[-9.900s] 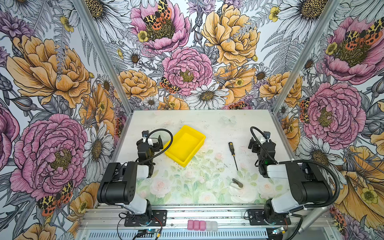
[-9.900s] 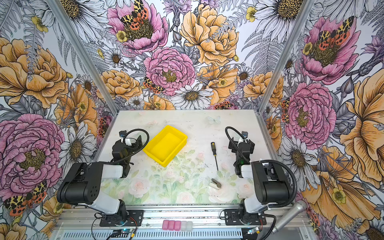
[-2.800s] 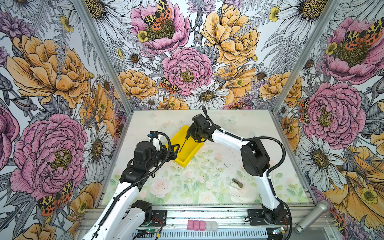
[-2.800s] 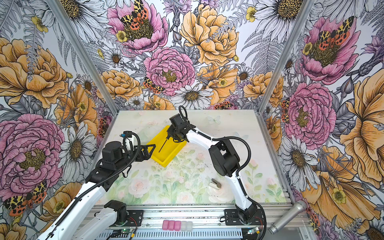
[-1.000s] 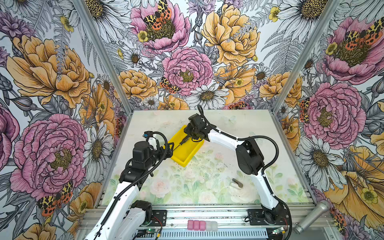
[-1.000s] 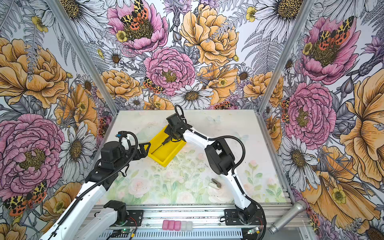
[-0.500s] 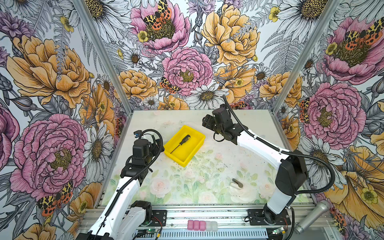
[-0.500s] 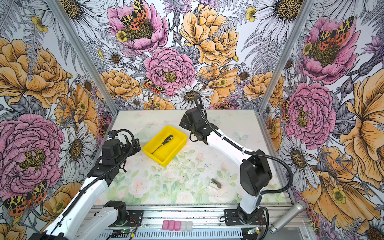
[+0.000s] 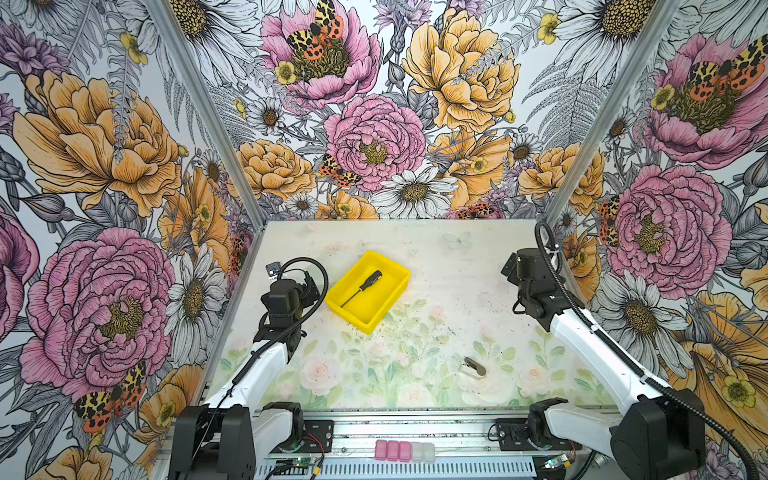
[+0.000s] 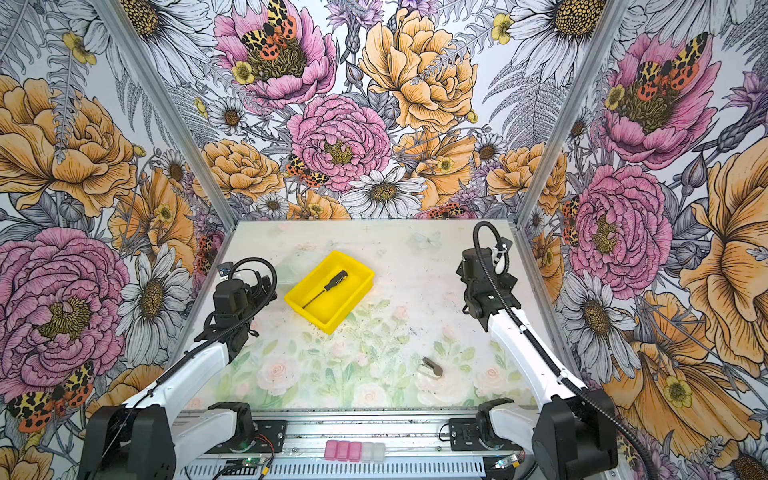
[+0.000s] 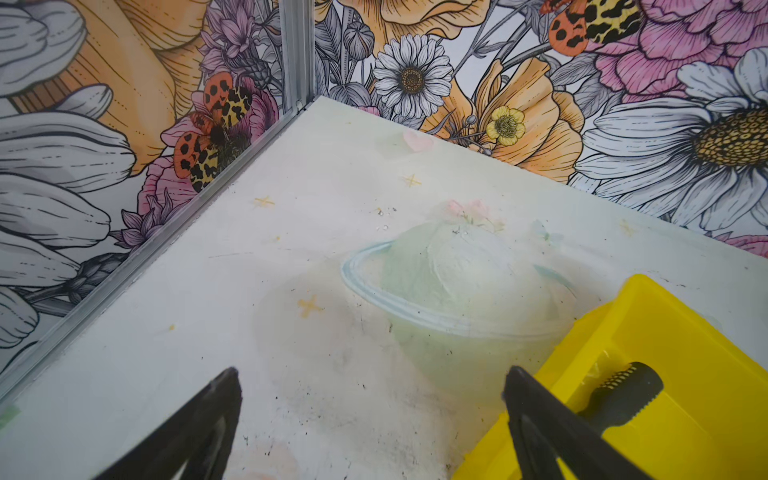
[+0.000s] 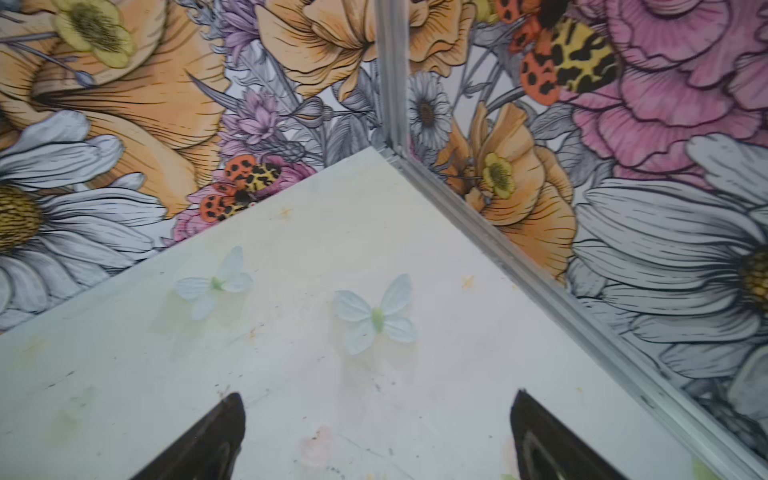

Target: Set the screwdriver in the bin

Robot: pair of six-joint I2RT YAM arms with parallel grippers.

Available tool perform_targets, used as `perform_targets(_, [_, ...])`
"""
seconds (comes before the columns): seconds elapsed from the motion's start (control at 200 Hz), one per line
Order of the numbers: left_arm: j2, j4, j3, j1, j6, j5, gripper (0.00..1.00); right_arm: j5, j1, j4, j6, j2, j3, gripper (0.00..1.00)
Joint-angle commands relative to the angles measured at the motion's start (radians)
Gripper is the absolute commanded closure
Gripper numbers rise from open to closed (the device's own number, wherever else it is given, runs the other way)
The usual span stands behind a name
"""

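The screwdriver, with its black ribbed handle and thin shaft, lies diagonally inside the yellow bin in both top views. Nothing is touching it. My left gripper sits just left of the bin, open and empty. In the left wrist view one fingertip overlaps the bin's corner, and the screwdriver's handle shows inside. My right gripper is far from the bin near the right wall, open over bare table.
A small grey-and-white stapler-like object lies on the table at the front right. Pink and white blocks sit on the front rail. Floral walls with metal corner posts enclose the table.
The right gripper opened, left the screwdriver lying in the bin, and swung away to the right side. The left gripper drew back slightly from the bin.
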Motion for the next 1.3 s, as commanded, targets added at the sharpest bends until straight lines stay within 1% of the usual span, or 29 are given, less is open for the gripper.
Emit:
perform_targets(0.0, [0.045, 0.179, -0.017, 0.000, 0.110, -0.012, 0.01, 0.065, -0.047, 0.189, -0.169, 0.009, -0.095, 0.01])
perform_targets(0.06, [0.082, 0.244, -0.026, 0.000, 0.122, -0.025, 0.01, -0.035, -0.101, 0.323, -0.245, 0.015, -0.176, 0.00])
perform_targets(0.155, [0.154, 0.354, -0.043, -0.002, 0.125, -0.031, 0.01, -0.117, -0.147, 0.518, -0.334, 0.041, -0.279, 0.00])
perform_targets(0.235, [0.217, 0.423, -0.047, -0.021, 0.174, -0.045, 0.01, -0.275, -0.197, 0.671, -0.390, 0.087, -0.344, 0.00])
perform_targets(0.295, [0.261, 0.480, -0.058, -0.028, 0.198, -0.038, 0.01, -0.351, -0.232, 0.750, -0.387, 0.131, -0.372, 0.01])
perform_targets(0.39, [0.288, 0.532, -0.058, -0.049, 0.260, -0.026, 0.01, -0.417, -0.256, 0.903, -0.369, 0.190, -0.411, 0.01])
perform_targets(0.455, [0.318, 0.597, -0.072, -0.038, 0.269, -0.002, 0.01, -0.460, -0.259, 0.949, -0.359, 0.237, -0.401, 0.00])
perform_targets(0.515, [0.353, 0.639, -0.080, -0.025, 0.265, 0.024, 0.01, -0.507, -0.254, 0.965, -0.384, 0.283, -0.378, 0.00])
perform_targets(0.55, [0.376, 0.671, -0.085, -0.023, 0.266, 0.038, 0.01, -0.516, -0.237, 0.933, -0.403, 0.290, -0.360, 0.00])
perform_targets(0.6, [0.387, 0.677, -0.083, 0.000, 0.249, 0.063, 0.01, -0.544, -0.223, 0.977, -0.431, 0.307, -0.375, 0.01])
perform_targets(0.64, [0.390, 0.676, -0.088, 0.014, 0.234, 0.098, 0.01, -0.545, -0.223, 1.058, -0.434, 0.327, -0.405, 0.01])
perform_targets(0.706, [0.437, 0.784, -0.116, 0.021, 0.236, 0.121, 0.01, -0.513, -0.219, 1.173, -0.428, 0.346, -0.465, 0.01])
perform_targets(0.736, [0.434, 0.771, -0.115, 0.027, 0.231, 0.133, 0.01, -0.515, -0.216, 1.206, -0.435, 0.355, -0.475, 0.01])
perform_targets(0.776, [0.423, 0.739, -0.107, 0.029, 0.230, 0.131, 0.01, -0.516, -0.212, 1.179, -0.437, 0.350, -0.466, 0.00])
perform_targets(0.841, [0.435, 0.773, -0.113, 0.031, 0.227, 0.137, 0.01, -0.508, -0.208, 1.174, -0.439, 0.358, -0.456, 0.01])
perform_targets(0.916, [0.431, 0.768, -0.115, 0.029, 0.229, 0.133, 0.01, -0.476, -0.192, 1.161, -0.450, 0.358, -0.450, 0.00])
perform_targets(1.296, [0.434, 0.771, -0.113, 0.033, 0.226, 0.142, 0.01, -0.474, -0.191, 1.166, -0.449, 0.354, -0.455, 0.00])
